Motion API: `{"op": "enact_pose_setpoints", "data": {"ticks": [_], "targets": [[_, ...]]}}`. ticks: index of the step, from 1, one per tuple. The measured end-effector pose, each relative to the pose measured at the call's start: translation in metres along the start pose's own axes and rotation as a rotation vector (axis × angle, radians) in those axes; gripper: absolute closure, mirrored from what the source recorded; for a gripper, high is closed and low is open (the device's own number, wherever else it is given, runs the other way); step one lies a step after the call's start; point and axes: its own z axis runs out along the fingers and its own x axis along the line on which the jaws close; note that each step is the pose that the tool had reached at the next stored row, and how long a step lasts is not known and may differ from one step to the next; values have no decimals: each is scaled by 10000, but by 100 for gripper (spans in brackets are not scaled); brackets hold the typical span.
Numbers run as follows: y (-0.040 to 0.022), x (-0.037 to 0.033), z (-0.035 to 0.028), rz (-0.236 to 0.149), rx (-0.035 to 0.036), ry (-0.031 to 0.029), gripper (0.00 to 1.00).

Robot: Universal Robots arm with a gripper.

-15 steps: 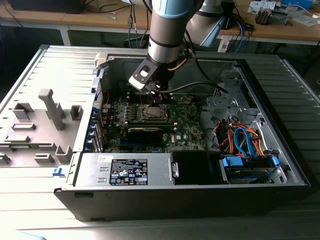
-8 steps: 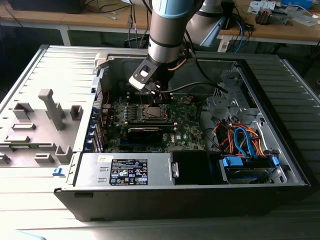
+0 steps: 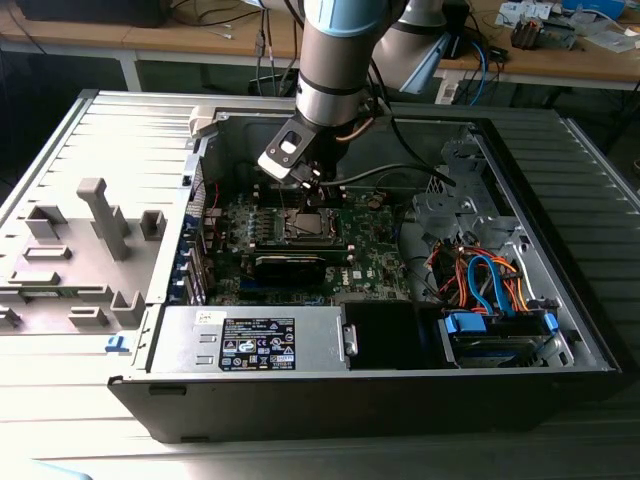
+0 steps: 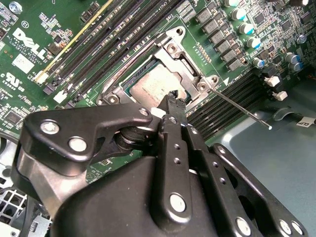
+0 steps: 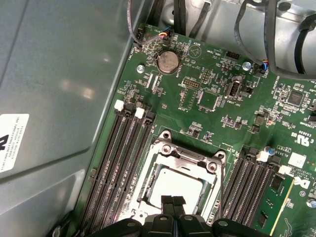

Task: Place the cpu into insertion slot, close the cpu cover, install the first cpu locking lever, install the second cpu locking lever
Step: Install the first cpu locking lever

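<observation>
The cpu (image 5: pixel 180 185) is seen seated in the slot (image 3: pixel 305 224) on the green board (image 5: pixel 207 123), framed by the cover (image 5: pixel 187 157). The gripper (image 5: pixel 172 200) is held just above it, fingertips pressed together.

You see the cpu (image 5: pixel 180 186), a square silvery-grey chip, lying flat in the slot (image 4: pixel 127 88) on the green board (image 5: pixel 212 74). The cover (image 5: pixel 183 159), a silvery frame, lies down around it.
</observation>
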Motion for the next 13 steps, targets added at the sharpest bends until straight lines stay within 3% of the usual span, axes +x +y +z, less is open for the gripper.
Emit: {"op": "enact_pose_setpoints", "data": {"ticks": [13], "targets": [[0,0,0,-53,4,-2,89]]}}
